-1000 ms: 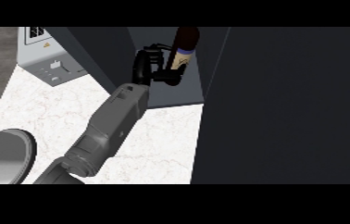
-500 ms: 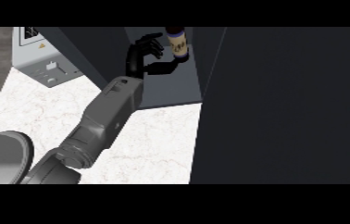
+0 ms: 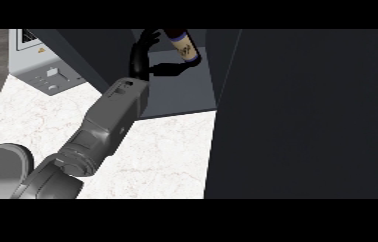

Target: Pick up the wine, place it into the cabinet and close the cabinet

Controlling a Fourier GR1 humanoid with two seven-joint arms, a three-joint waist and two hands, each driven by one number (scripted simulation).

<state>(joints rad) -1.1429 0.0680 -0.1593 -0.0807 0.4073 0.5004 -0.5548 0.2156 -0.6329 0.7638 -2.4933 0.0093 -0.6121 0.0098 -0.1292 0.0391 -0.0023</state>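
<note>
Head view, looking steeply down at a white marbled counter (image 3: 162,151). One grey forearm enters from the lower left corner, at about 7 o'clock, and runs diagonally up toward 12 o'clock. By its place at the view's left it is probably the robot's left arm, though the dim light makes this hard to confirm. Its black left hand (image 3: 144,61) sits near the top edge, inside the opening of a dark cabinet (image 3: 177,93).

The hand's fingers rise beside the wine bottle (image 3: 184,46), and the thumb reaches across at about 3 o'clock from the palm to touch the bottle's lower part, but the hand is open and does not grasp the wine. The bottle is dark with a pale label, tilted slightly, its top cut off by the upper edge of the view. It is within the cabinet's open compartment, above the grey shelf floor; whether it rests on the shelf cannot be told.

A wide dark cabinet door (image 3: 295,116) fills the right half of the view, from 1 o'clock to 5 o'clock, standing open, its near edge just beside the bottle. Open counter lies between the forearm and this door.

At 10 o'clock a grey appliance (image 3: 44,68) stands on the counter. At 8 o'clock the rim of a grey plate (image 3: 11,161) shows at the left edge.
</note>
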